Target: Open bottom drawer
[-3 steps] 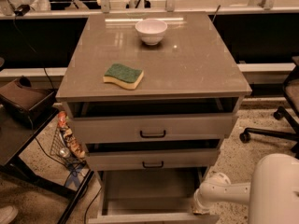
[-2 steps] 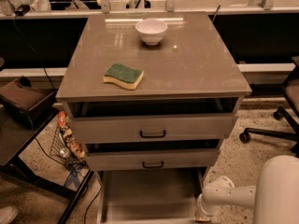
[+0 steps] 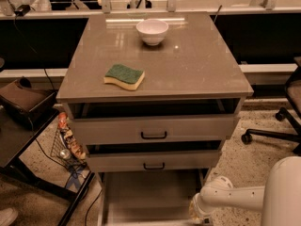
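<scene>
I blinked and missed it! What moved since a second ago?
The gripper, at the right side of the bottom drawer, slid up and a bit left, and the drawer seems to have come out slightly. The bowl, sponge, top drawer and middle drawer stayed put.

- The bottom drawer runs off the bottom edge of the frame, so only the shallow tray shows; its front panel and handle are cut off.
- The gripper sits low, right of centre, at the drawer's right side. It's mostly lost at the bottom edge.
- The robot's white body is chopped by the lower right corner.
- The office chair is cut by the right edge, only the base and a bit of seat show.
- The stuff in the wire rack on the left is too blurry to name.
- The gaps above the two upper drawer fronts are just dark inside.
</scene>
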Controlling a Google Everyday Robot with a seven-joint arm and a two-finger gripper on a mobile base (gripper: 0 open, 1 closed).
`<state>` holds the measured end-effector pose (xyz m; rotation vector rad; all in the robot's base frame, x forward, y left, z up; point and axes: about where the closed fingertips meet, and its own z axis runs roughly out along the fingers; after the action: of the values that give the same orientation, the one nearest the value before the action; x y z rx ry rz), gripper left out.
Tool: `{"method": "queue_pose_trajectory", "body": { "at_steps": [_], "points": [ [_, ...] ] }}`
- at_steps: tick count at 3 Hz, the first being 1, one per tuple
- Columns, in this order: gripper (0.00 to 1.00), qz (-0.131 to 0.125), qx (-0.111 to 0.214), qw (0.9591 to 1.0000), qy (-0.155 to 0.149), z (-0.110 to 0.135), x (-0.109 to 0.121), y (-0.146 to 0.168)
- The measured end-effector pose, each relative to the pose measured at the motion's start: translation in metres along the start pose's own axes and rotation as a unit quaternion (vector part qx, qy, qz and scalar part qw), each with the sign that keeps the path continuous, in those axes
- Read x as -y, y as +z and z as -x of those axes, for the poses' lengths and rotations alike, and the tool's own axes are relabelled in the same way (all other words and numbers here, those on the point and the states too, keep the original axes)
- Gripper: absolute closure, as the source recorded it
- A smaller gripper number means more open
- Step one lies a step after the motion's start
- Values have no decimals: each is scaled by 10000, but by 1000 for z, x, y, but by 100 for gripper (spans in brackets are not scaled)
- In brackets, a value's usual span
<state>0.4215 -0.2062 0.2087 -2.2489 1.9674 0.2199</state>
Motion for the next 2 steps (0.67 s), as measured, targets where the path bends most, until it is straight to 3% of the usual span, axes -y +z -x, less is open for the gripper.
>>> {"method": "queue_pose_trajectory", "body": {
  "at_steps": [1, 2],
  "points": [
    [100, -234, 212, 9975, -626, 34, 32, 8],
    [100, -199, 355, 9957, -827, 42, 33, 29]
  ]
}}
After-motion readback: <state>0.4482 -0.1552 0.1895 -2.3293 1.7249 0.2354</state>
